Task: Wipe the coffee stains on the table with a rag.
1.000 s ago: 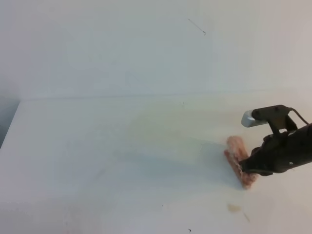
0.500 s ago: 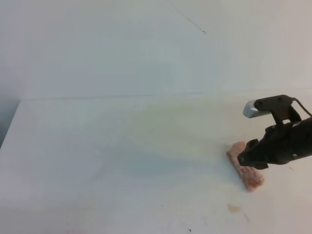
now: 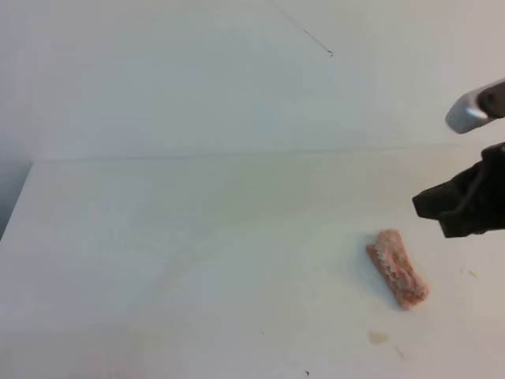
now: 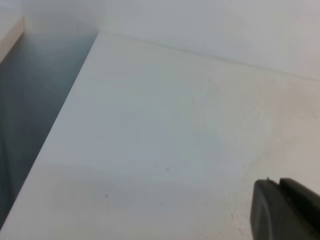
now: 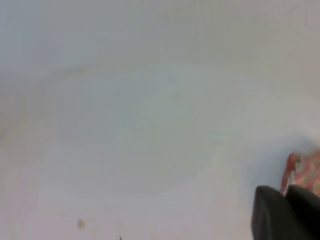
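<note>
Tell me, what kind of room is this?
Probably a robot test bench, not a real kitchen: a bare white table against a plain wall, one pink rag, a small tan coffee stain, and a black robot claw nearby.

Bright, even light; soft, washed-out, slightly blurred views.

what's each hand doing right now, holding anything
Left hand: only an edge in view, cannot be told.
Right hand: raised clear of the rag, holding nothing; open or closed cannot be told.

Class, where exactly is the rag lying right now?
In the high view, the rag lies on the table at lower right, just below-left of the right tool, untouched.
</note>
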{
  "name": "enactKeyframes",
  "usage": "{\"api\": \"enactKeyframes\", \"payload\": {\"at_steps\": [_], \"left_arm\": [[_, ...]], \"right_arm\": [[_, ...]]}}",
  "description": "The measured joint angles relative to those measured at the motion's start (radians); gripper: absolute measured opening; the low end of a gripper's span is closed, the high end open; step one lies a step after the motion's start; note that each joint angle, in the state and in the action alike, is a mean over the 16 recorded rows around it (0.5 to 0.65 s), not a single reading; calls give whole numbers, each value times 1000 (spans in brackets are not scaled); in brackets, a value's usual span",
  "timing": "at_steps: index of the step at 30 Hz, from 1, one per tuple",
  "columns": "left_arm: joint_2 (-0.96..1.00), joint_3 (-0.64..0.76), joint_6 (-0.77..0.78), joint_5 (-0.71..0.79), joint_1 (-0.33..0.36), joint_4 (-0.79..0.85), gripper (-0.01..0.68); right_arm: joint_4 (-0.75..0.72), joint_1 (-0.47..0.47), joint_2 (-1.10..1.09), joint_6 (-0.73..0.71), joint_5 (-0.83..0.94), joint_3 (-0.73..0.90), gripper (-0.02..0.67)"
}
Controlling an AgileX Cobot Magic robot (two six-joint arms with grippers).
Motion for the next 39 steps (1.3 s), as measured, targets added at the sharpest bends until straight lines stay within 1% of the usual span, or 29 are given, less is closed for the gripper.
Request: {"api": "enactKeyframes", "payload": {"at_steps": [3,5,11,16,20,25,29,39], "left_arm": [[2,-3,0,1,0,0,0],[5,-8,0,3,0,0,0],[16,-25,0,9,0,0,-1],[19,-31,0,11,0,1,-1],[14,-23,0,8,0,0,-1],[14,-23,0,8,0,0,-1],[14,-23,0,8,0,0,-1],[18,-28,0,10,0,1,-1]], "right_arm": [[-1,0,-119,0,8,10,17],[-1,0,-205,4,4,24,1],[-4,0,-479,21,-73,116,1],[-7,0,-686,34,-214,263,1],[-9,0,-804,43,-337,401,0],[-11,0,-879,53,-456,546,0],[-11,0,-895,57,-500,617,0],[-12,0,-894,53,-513,657,-1]]}}
